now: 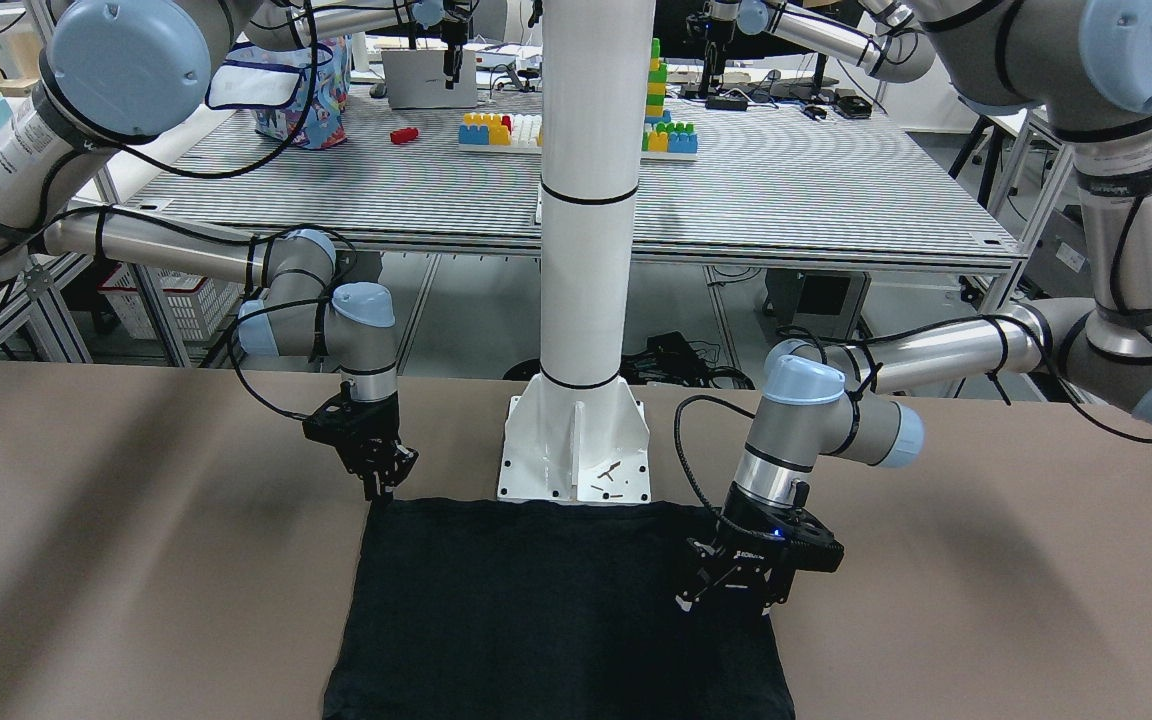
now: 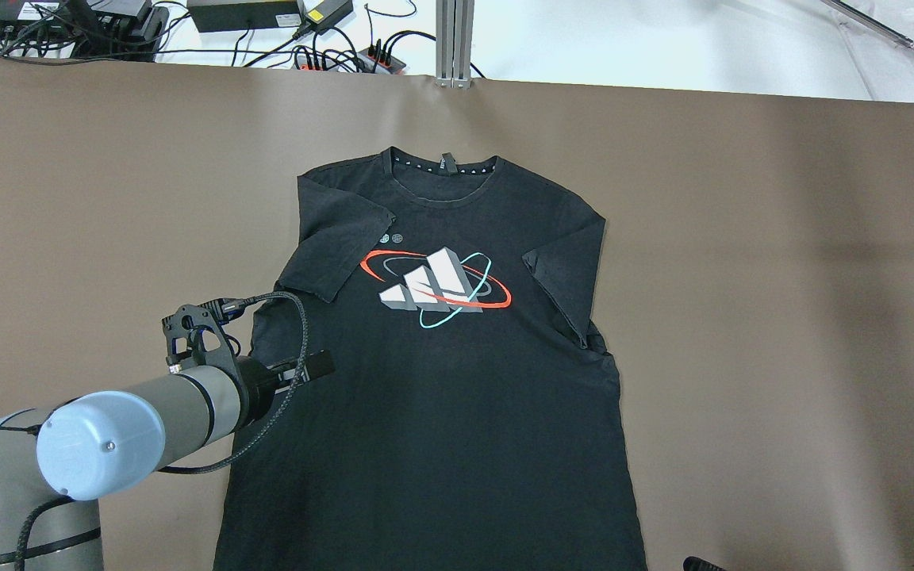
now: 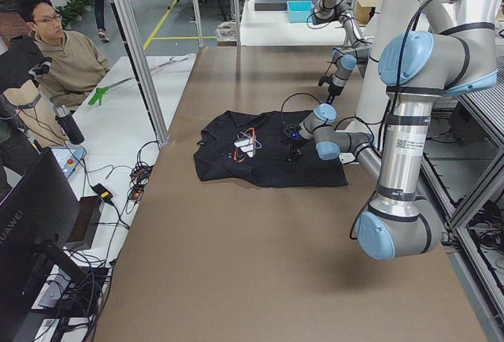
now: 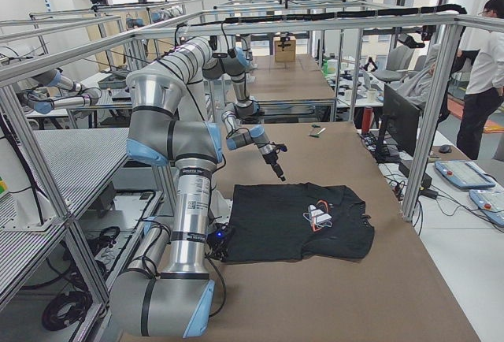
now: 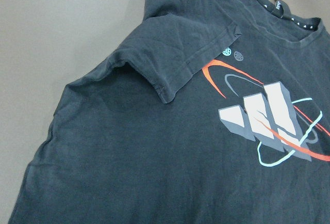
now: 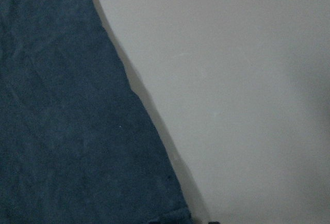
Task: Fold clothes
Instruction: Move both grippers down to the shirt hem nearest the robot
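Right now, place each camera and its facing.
Front: across the table, facing the robot; left end effector, right end effector at the shirt.
Overhead: above the table, looking down; left arm.
Left: table's left end; left arm nearest.
Right: table's right end; right arm nearest.
Left wrist: above sleeve and logo; no body.
Right wrist: above shirt edge; no body.
Shared: the shirt, everywhere.

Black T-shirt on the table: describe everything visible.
The T-shirt is black, soft matte knit, with a white, red and teal chest logo. It lies spread flat, front up, on the brown table, collar away from the robot, both short sleeves turned inward. The left gripper is over its side edge; contact unclear.
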`<state>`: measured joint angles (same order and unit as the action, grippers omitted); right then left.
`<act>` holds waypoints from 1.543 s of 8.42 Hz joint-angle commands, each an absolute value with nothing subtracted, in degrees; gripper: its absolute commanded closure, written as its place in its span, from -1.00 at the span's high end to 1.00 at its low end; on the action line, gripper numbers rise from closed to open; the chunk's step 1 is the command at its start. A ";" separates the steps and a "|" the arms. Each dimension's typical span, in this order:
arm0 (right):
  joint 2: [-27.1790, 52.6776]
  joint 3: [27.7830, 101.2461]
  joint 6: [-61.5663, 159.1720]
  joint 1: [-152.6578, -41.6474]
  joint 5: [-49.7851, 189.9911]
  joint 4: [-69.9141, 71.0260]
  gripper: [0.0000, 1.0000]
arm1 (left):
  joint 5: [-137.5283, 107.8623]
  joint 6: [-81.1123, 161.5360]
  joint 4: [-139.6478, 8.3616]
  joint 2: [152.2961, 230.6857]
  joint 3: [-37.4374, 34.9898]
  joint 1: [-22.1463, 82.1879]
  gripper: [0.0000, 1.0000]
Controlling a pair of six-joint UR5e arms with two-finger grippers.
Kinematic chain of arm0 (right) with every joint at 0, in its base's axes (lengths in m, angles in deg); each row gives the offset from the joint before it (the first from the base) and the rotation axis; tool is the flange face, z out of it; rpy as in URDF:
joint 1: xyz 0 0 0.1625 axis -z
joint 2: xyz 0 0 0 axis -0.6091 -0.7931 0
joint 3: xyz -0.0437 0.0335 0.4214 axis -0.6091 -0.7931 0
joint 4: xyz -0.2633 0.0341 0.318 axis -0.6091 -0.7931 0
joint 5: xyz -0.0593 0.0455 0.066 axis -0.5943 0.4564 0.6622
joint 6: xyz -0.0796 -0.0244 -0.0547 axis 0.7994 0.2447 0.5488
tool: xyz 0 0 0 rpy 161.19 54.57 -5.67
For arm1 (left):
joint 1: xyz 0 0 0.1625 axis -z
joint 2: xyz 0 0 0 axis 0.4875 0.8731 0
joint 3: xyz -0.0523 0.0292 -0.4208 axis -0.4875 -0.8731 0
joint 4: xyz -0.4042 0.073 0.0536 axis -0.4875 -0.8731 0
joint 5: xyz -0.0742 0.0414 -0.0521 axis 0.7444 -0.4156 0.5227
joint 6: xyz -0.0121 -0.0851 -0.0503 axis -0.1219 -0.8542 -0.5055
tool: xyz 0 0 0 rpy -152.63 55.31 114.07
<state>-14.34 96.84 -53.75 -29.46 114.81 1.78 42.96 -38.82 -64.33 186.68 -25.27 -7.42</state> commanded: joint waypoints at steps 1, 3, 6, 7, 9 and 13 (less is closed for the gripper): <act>-14.39 97.38 -52.48 -30.13 114.84 1.80 -1.00 | 42.91 -38.84 -64.32 186.49 -24.78 -7.47 0.95; -14.47 98.95 -52.21 -30.23 114.93 1.72 -1.00 | 42.82 -41.62 -64.50 184.22 -25.65 -7.73 0.96; -15.00 101.59 -52.29 -30.23 114.85 1.63 -1.00 | 29.06 -50.24 -64.41 174.22 -31.79 -24.55 0.92; -15.00 101.68 -52.29 -30.23 114.76 1.63 -1.00 | 26.24 -54.53 -64.41 172.09 -32.33 -28.61 0.82; -14.91 101.95 -52.29 -30.23 114.15 1.63 -1.00 | 20.62 -62.43 -64.32 168.23 -32.33 -37.65 0.35; -14.82 102.48 -52.29 -30.23 113.36 1.63 -1.00 | 18.92 -67.48 -64.32 165.57 -32.77 -43.06 0.21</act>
<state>-14.83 102.43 -52.29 -30.22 113.94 1.63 19.32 -65.87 -64.34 166.41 -32.68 -41.68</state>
